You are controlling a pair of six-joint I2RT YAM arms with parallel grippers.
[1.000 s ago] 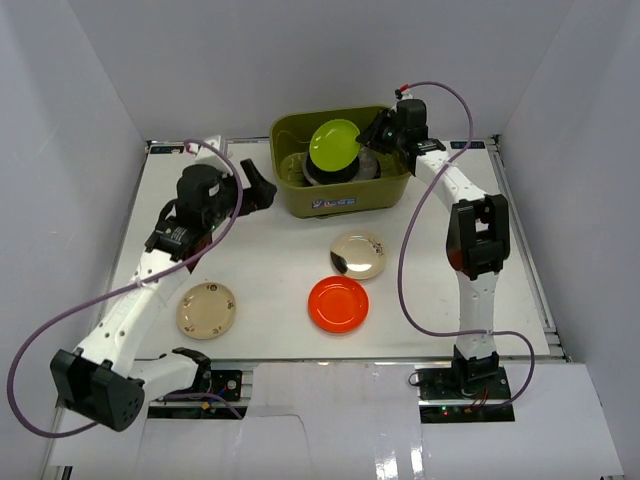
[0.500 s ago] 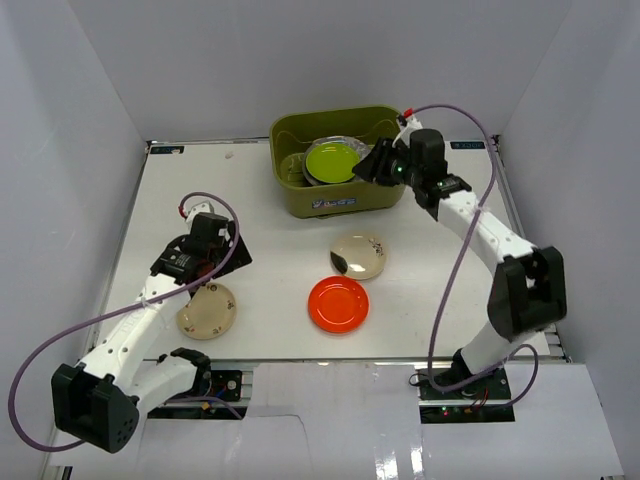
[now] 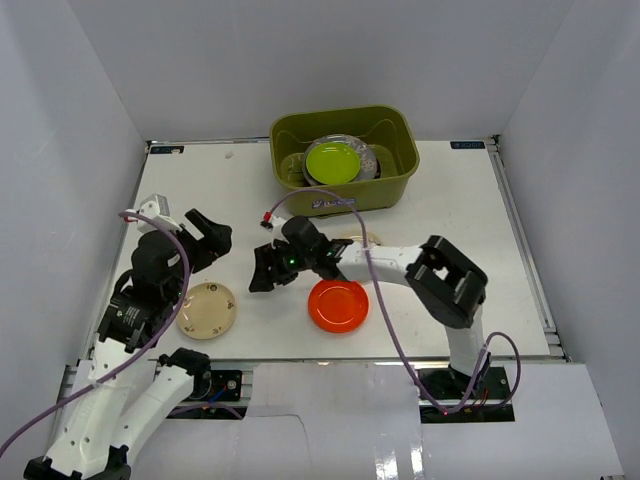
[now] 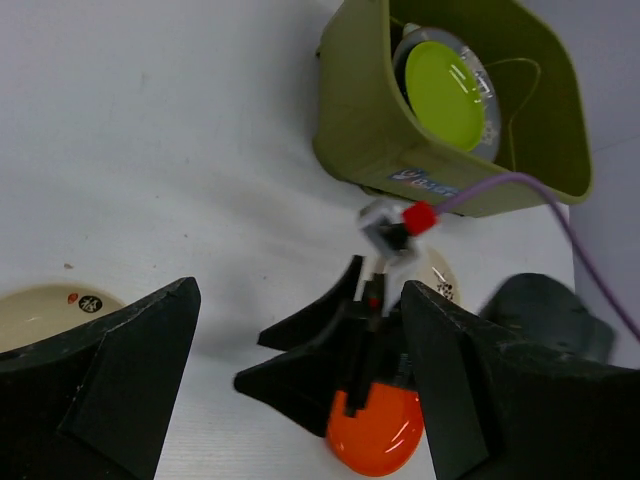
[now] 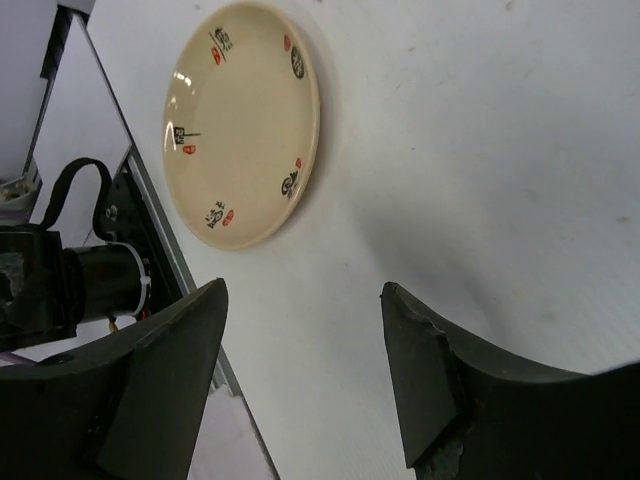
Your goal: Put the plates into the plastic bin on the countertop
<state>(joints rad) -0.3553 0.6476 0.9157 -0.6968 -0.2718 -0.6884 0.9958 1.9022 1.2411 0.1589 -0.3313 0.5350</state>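
right gripper [image 3: 265,270]: jaws wide, empty, aimed at beige plate [image 3: 207,309], likely next pick | left gripper [image 3: 208,232]: jaws wide, empty, just beyond it

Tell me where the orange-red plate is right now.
Top view: the orange-red plate lies on the countertop near its front edge, right of the beige plate and in front of the plastic bin.

left gripper [image 3: 209,229] spread wide, right gripper [image 3: 259,271] likewise
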